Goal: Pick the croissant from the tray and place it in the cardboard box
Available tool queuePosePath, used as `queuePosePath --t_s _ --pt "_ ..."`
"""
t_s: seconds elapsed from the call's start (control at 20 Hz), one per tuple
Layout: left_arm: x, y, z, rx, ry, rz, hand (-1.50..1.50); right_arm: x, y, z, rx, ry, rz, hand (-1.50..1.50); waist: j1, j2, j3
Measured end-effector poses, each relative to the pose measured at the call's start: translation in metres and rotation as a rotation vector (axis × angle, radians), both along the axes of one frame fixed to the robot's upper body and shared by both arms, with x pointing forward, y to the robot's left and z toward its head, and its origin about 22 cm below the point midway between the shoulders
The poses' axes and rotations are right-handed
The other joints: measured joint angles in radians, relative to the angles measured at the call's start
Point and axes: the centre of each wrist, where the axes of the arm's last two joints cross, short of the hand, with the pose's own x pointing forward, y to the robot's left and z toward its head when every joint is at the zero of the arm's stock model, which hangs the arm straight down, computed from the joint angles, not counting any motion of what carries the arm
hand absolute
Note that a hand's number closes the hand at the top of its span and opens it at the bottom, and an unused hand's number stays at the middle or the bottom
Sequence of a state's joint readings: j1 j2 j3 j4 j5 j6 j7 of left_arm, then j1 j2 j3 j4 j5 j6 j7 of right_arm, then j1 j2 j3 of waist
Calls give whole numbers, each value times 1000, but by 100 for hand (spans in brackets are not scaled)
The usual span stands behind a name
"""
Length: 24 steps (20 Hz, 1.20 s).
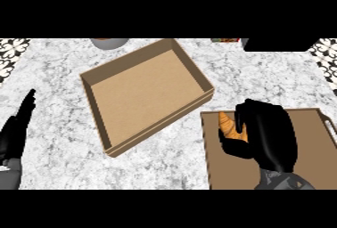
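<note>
An orange croissant (228, 126) lies at the left side of the brown tray (309, 147) on the right of the counter. My right hand (263, 131) covers it from the right, with fingers and thumb curled round the croissant so that only its left part shows. The open cardboard box (141, 91) sits tilted in the middle of the counter, to the upper left of the tray, with nothing inside. My left hand (16, 127) rests at the left edge with straight fingers pointing up.
A grey round vessel (109, 42) stands at the back edge behind the box. A dark block (280, 44) and a small coloured item (225, 40) sit at the back right. Marble counter (59, 67) surrounds the box.
</note>
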State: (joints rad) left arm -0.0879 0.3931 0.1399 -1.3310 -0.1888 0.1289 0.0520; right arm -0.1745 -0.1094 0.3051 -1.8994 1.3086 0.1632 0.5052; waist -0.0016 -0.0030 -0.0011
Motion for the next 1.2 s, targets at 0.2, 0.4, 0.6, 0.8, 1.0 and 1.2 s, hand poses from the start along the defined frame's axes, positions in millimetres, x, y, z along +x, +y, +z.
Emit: queuePosePath --t_s 0.2,0.4,0.6,0.8,1.0,1.2 --pt "2 -4 -1 -3 0 -5 0 7 26 21 22 -79 72 150 5 2 0" --pt "4 -3 5 -2 -2 -12 0 18 52 40 85 -91 137 150 10 3 1" --pt "8 -5 5 -3 -8 -18 0 38 76 53 181 -95 167 150 18 5 1" --pt "9 -3 7 -5 -5 -29 0 69 97 74 262 -100 164 150 28 7 1" --pt "10 -10 7 -2 -9 -43 0 98 116 80 349 -78 153 150 37 9 1" --pt "11 -15 7 2 -6 -49 0 127 129 81 410 -41 142 150 42 11 1"
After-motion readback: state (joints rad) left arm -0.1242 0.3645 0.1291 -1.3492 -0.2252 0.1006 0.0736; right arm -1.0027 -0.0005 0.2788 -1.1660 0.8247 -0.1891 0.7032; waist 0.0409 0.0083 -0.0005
